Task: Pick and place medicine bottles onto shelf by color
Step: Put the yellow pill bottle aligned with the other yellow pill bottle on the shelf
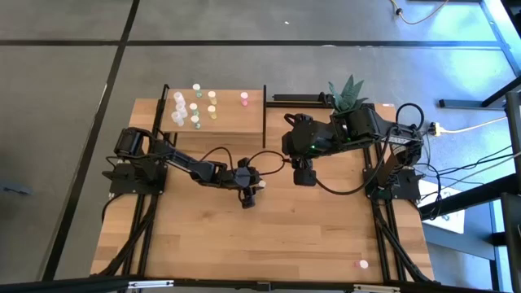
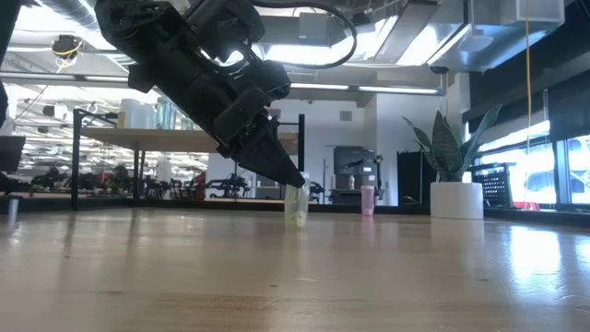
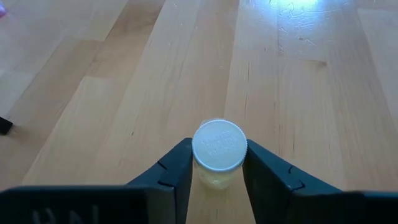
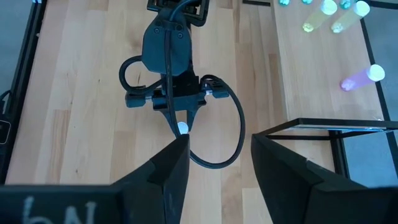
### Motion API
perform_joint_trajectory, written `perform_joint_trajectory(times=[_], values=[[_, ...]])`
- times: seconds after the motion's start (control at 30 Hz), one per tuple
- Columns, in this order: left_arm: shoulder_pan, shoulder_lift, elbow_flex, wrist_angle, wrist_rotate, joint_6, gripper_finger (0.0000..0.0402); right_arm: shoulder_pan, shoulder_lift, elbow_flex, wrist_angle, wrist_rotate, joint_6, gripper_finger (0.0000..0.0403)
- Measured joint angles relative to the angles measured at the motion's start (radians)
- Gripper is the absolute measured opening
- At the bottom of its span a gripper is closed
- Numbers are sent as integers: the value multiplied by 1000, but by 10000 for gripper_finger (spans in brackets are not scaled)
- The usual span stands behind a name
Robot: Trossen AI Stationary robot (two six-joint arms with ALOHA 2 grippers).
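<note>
At the centre of the overhead frame we see the left gripper (image 1: 249, 198) reaching across the wooden table (image 1: 309, 236) with its two fingers clamped on a small bottle (image 3: 219, 149), one pressing each side just below its white cap. In the table-level frame that bottle (image 2: 296, 205) stands upright on the table surface under the dark, slanting gripper (image 2: 290, 180), a little left of centre.

The right gripper (image 1: 304, 176) hangs just right of centre in the overhead frame, above the table and apart from the left one. Its own wrist camera shows its fingers (image 4: 165, 171) partly open with nothing between them, looking down on the left gripper (image 4: 181, 127) and the white cap held at its tip.

The shelf (image 1: 236, 118) sits at the upper left of the table in the overhead frame, framed by thin black posts. A cluster of bottles (image 1: 195, 107) stands on its left half, clear, green and yellow ones among them, and a pink bottle (image 1: 244, 98) stands alone toward the shelf's right edge. One more pink bottle (image 1: 364, 264) rests by itself near the lower right corner of the table, well apart from both arms.

A potted plant (image 1: 348, 94) stands at the table's upper edge, behind the right arm.
</note>
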Motion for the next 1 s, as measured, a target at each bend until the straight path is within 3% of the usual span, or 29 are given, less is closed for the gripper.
perform_joint_trajectory(times=[0.33,0.53,0.77,1.0], values=[[0,-32,-1,12,0,-27,115,0,0,0,0,0,0,173],[-5,-158,-1,-42,-11,-36,114,0,0,0,0,0,1,173],[-39,-374,0,-231,-193,-76,113,0,0,0,4,0,1,173],[-68,-557,0,-466,-432,-249,112,0,0,0,8,0,1,173]])
